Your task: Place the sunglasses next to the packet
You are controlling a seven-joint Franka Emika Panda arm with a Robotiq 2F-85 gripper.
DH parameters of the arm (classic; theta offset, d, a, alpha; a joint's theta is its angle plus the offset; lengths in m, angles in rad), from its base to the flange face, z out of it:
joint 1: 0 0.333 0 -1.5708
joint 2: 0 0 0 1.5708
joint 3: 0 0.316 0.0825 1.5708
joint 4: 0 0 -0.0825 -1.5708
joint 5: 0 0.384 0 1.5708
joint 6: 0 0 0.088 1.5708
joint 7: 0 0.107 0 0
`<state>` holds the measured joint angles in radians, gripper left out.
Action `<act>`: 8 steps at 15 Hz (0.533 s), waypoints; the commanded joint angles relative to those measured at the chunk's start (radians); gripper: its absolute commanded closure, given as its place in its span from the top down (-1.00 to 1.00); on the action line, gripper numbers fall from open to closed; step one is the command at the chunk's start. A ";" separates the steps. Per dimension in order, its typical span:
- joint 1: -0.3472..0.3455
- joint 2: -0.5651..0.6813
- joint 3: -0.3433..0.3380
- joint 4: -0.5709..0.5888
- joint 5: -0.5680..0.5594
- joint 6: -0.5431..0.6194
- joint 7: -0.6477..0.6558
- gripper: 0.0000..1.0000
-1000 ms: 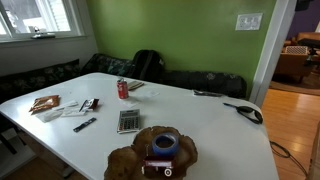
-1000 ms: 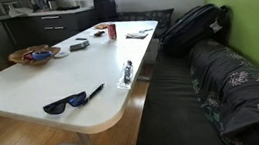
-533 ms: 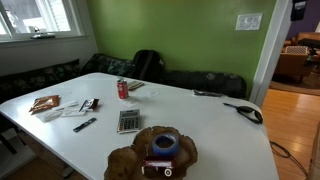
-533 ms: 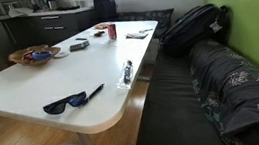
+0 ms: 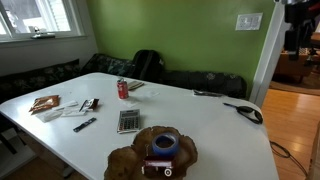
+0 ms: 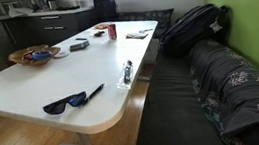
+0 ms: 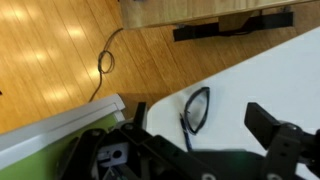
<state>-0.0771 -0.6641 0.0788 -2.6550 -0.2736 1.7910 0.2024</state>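
The black sunglasses (image 5: 243,111) lie on the white table (image 5: 190,120) near its right end. In the other exterior view (image 6: 65,103) they lie near the front edge, beside a thin black stick (image 6: 94,91). In the wrist view the sunglasses (image 7: 197,108) lie on the table below my gripper (image 7: 200,120). The gripper is open and empty, its fingers (image 7: 268,122) spread wide and well above them. My arm (image 5: 300,22) shows dark at the top right, high over the table end. A brown packet (image 5: 44,103) lies at the far left end.
A red can (image 5: 123,89), a calculator (image 5: 128,121), a brown bowl with blue tape (image 5: 160,150) and small items (image 5: 88,105) lie on the table. A flat strip (image 6: 126,71) lies near the bench side. A cable (image 7: 105,60) lies on the wood floor.
My arm has come further into the top right of the exterior view. The sunglasses and other things have not moved.
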 commanded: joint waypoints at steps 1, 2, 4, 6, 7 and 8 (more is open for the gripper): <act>-0.097 0.010 -0.039 -0.138 -0.091 0.073 0.116 1.00; -0.114 0.034 -0.055 -0.137 -0.075 0.046 0.129 1.00; -0.095 0.018 -0.051 -0.124 -0.063 0.035 0.095 1.00; -0.109 0.033 -0.059 -0.124 -0.064 0.035 0.101 1.00; -0.109 0.037 -0.059 -0.121 -0.064 0.035 0.105 1.00; -0.080 0.026 -0.074 -0.120 -0.030 0.108 0.078 1.00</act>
<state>-0.1950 -0.6258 0.0277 -2.7769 -0.3344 1.8308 0.3071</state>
